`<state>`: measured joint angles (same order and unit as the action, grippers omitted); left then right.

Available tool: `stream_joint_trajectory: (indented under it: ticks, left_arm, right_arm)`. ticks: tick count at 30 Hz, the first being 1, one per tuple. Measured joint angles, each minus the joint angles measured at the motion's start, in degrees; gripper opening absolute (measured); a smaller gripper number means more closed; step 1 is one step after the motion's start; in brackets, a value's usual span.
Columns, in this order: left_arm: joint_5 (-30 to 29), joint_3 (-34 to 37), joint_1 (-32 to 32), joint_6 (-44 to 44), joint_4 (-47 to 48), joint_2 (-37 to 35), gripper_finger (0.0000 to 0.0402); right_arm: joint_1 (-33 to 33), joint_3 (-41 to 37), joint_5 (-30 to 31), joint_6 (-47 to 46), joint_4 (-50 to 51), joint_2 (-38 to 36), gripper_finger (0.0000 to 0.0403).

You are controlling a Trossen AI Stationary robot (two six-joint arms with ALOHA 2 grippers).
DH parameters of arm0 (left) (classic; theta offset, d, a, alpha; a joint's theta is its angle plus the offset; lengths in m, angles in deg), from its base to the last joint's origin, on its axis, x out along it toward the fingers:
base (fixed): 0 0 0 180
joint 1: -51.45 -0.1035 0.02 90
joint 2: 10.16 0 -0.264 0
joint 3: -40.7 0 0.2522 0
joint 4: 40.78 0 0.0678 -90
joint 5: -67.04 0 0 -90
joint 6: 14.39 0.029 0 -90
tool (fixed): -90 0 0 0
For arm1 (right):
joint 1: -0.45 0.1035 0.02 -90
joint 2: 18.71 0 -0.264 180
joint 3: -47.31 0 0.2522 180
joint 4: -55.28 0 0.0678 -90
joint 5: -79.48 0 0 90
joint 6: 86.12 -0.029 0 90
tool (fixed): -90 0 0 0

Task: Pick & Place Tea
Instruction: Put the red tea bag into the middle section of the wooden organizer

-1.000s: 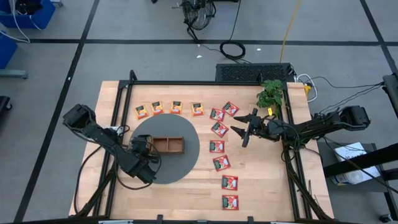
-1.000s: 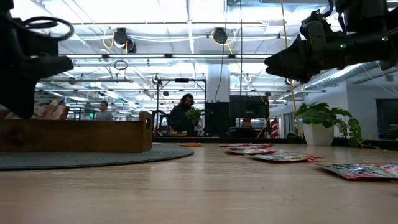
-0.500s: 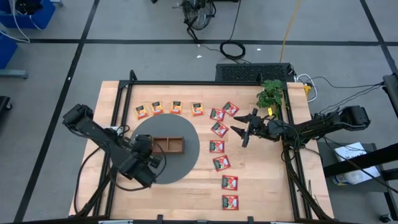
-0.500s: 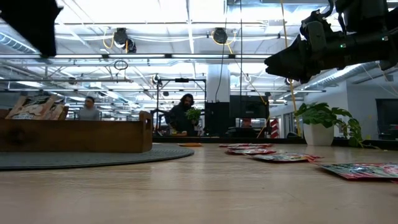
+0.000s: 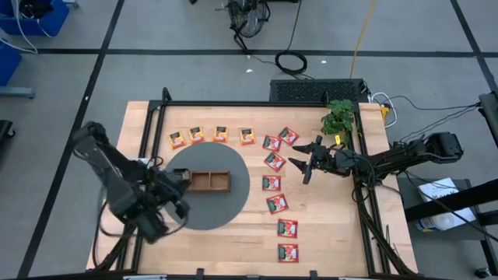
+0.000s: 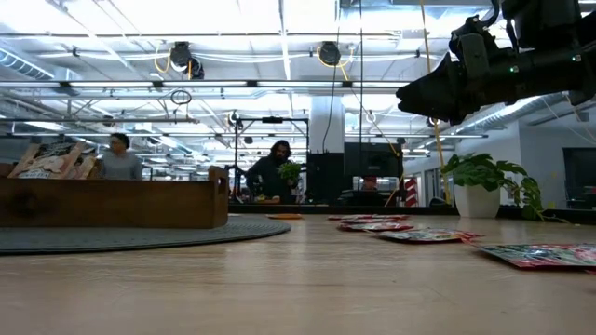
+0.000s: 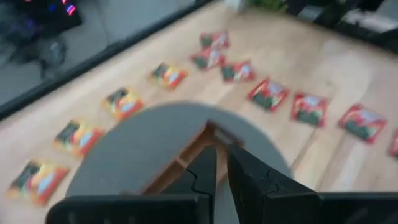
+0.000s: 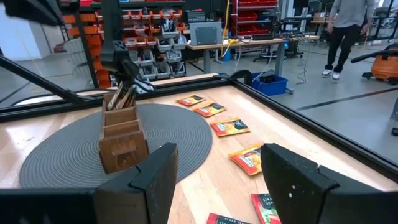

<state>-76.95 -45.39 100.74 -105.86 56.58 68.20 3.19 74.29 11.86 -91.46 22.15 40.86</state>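
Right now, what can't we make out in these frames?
- Tray contents: too small from above; low view's wall hides all but packet tops.
- Left gripper: blurred in wrist view, smeared in high view.
- Packet print: too small in high view.
- Right gripper: empty, nothing hidden.

1. The left arm [image 5: 117, 183] is black, made of thick rounded links.
2. The right arm [image 5: 397, 155] is also black and slimmer, with a bulky joint.
3. The right gripper [image 8: 214, 180] has two flat, dark, angular fingers [image 8: 292, 180].
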Motion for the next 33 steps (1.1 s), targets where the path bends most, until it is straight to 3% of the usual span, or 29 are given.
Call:
stream_joint_trajectory:
  ticks: [7,14,22,27,31,33]
  left_arm:
    - [-11.24,12.47,6.87,1.14,-0.89,-16.19,0.0047]
    - [-13.97,27.51,9.21,1.66,-6.70,-31.19,0.0047]
    - [-15.62,43.55,10.73,19.36,-33.21,-43.51,0.0047]
    - [-9.14,50.69,8.84,44.14,-60.00,-47.63,0.0047]
    - [6.56,56.45,2.97,70.55,-87.28,-48.96,0.0047]
    - [12.83,58.43,-0.70,79.07,-93.64,-49.23,0.0047]
  right_arm:
    - [0.00,0.01,0.00,-0.57,-0.89,0.00,0.0212]
    - [0.00,-0.01,-0.17,-1.05,-1.73,0.02,0.0212]
    - [-0.02,-0.01,-0.13,0.20,-3.01,0.02,0.0212]
    - [-0.02,0.02,-0.11,1.38,-4.05,0.02,0.0212]
    - [-0.02,0.02,-0.09,1.47,-4.84,0.02,0.0212]
    - [-0.02,0.02,-0.07,1.28,-5.03,0.02,0.0212]
